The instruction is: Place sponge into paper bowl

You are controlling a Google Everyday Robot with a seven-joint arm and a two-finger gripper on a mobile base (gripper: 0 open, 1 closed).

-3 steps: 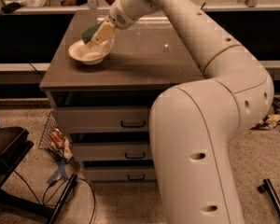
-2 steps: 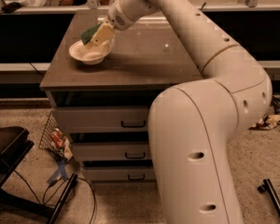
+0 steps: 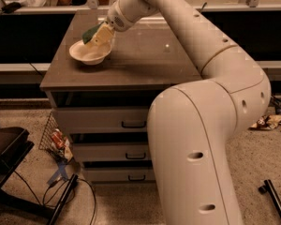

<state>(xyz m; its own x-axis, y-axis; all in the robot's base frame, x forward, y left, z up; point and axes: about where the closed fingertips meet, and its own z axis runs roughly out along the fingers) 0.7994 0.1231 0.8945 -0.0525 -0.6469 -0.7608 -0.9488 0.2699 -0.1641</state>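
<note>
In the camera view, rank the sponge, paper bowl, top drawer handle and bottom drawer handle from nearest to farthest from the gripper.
The gripper hangs over the left side of the cabinet.
1. sponge, in its jaws.
2. paper bowl, just beneath.
3. top drawer handle, cabinet front.
4. bottom drawer handle, near the floor.

Glossy cream arm (image 3: pixel 196 139) (dark holes dot it); yellowish gripper (image 3: pixel 101 34) at its far end.
</note>
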